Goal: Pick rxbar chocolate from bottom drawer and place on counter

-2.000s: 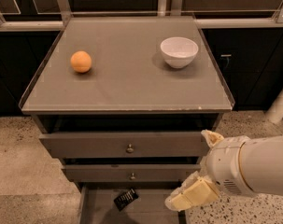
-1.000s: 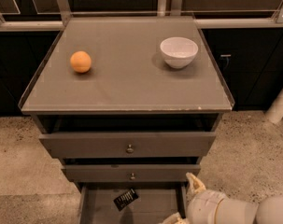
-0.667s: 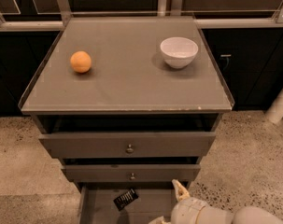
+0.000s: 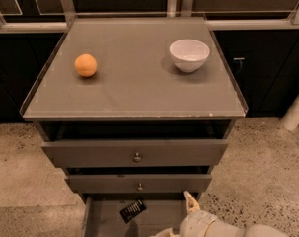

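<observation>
Plainly, the step in hand is the reach into the drawer. The cream-coloured two-finger gripper (image 4: pixel 173 216) sits at the bottom edge of the camera view, low over the right part of the open grey-brown bottom drawer (image 4: pixel 103 222). Its two fingers are spread well apart and there is nothing between them.

The small, flat, black-wrapped rxbar chocolate (image 4: pixel 133 211), with white lettering on its face, lies on the drawer's flat grey floor. It is turned at a slant, and its far end is close under the front of the knobbed grey middle drawer (image 4: pixel 139 183). The bar is to the left of the gripper: near it, but apart and not between the fingers.

By my judgement, the next move calls for a short shift leftward and down, with the wrist turned so the fingers straddle the bar's narrow width. The bar lies flat, so the tips must come right down to the floor. The overhanging drawer front leaves little room behind.

The broad glossy grey counter (image 4: pixel 139 90) above has a thin raised rim. It holds a round orange ball (image 4: pixel 85 65) on the left and a white ceramic bowl (image 4: pixel 189 55) on the right, with bare surface between them where the bar could be set down.
</observation>
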